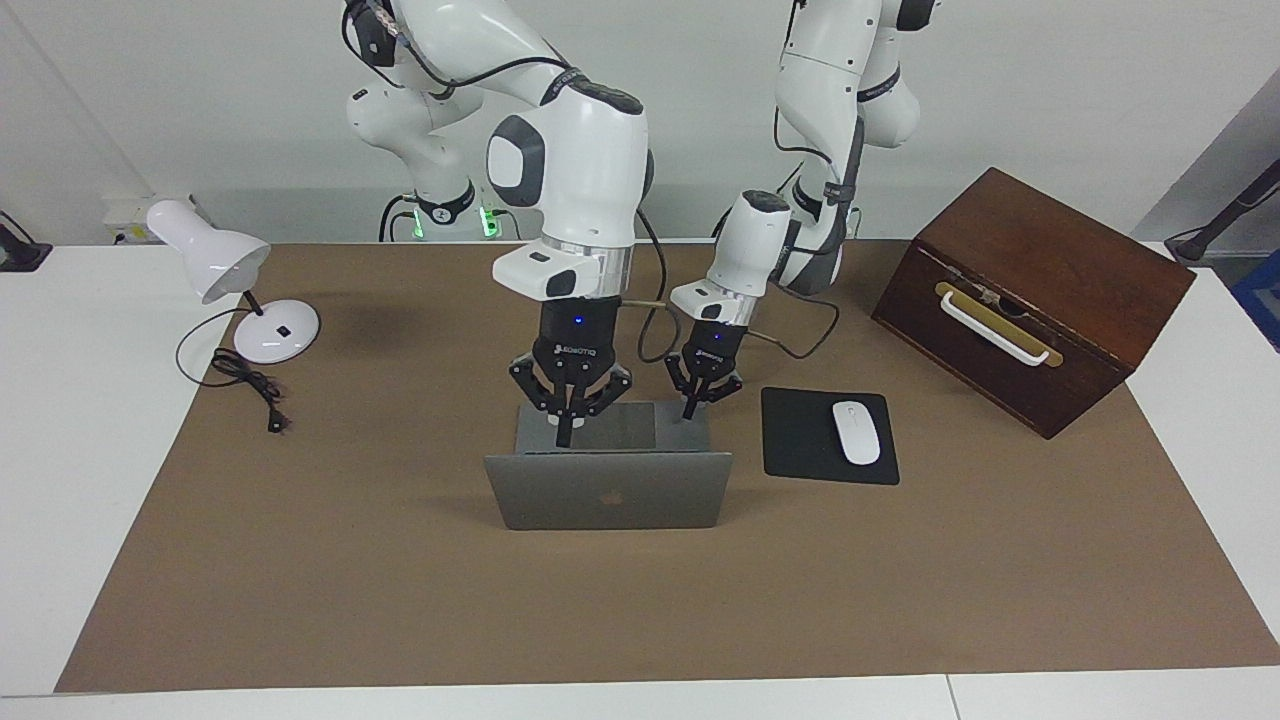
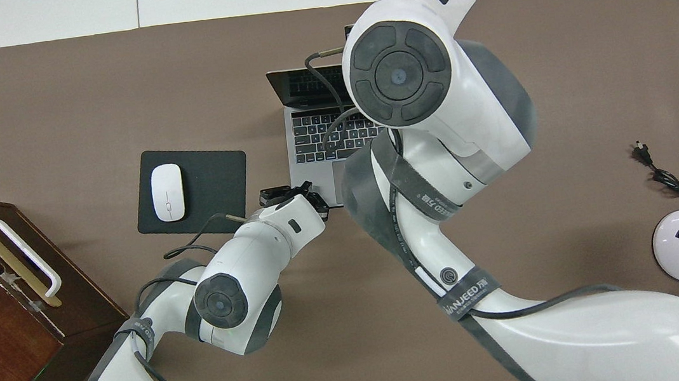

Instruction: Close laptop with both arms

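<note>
The silver-grey laptop stands open in the middle of the brown mat, its lid upright with the dark apple logo facing away from the robots. Its dark keyboard shows in the overhead view. My right gripper is shut and empty, pointing down high above the lid's top edge, just past it from the robots; my own arm hides it in the overhead view. My left gripper is shut and empty, low at the base's corner nearest the robots toward the left arm's end. It also shows in the overhead view.
A black mouse pad with a white mouse lies beside the laptop toward the left arm's end. A dark wooden box with a white handle stands past it. A white desk lamp and its cord sit at the right arm's end.
</note>
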{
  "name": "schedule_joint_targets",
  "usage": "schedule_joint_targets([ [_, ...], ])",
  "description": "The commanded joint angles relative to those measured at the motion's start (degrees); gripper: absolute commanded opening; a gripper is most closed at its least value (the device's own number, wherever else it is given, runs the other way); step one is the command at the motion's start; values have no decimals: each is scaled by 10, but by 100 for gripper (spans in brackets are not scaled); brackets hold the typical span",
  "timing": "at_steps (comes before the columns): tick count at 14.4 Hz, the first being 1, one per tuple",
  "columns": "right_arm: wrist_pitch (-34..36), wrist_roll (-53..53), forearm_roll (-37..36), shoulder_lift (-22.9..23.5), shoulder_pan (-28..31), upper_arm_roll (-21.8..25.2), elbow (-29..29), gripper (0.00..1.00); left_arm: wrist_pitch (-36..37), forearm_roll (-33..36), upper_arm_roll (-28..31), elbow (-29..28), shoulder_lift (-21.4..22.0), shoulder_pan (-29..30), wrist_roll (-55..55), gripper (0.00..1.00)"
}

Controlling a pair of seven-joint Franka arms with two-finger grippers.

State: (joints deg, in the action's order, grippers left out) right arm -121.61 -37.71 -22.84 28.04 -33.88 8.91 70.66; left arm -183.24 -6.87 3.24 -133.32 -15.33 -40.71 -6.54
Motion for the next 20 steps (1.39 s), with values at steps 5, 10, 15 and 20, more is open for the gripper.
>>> schedule_joint_targets([
  [5,-24,8,-9,61,19,-2,-69,0,-26,-9,10,-29,4,-11,43,0],
  [10,-29,2,-2,79,32,-9,-89,0,-25,-9,10,-34,-3,-5,77,0],
  [15,-41,-32,2,98,36,-10,-90,0,-52,-9,10,-34,-27,-2,101,0],
  [20,-24,-37,63,99,43,-10,-89,0,-62,-4,10,-34,-44,11,119,0],
])
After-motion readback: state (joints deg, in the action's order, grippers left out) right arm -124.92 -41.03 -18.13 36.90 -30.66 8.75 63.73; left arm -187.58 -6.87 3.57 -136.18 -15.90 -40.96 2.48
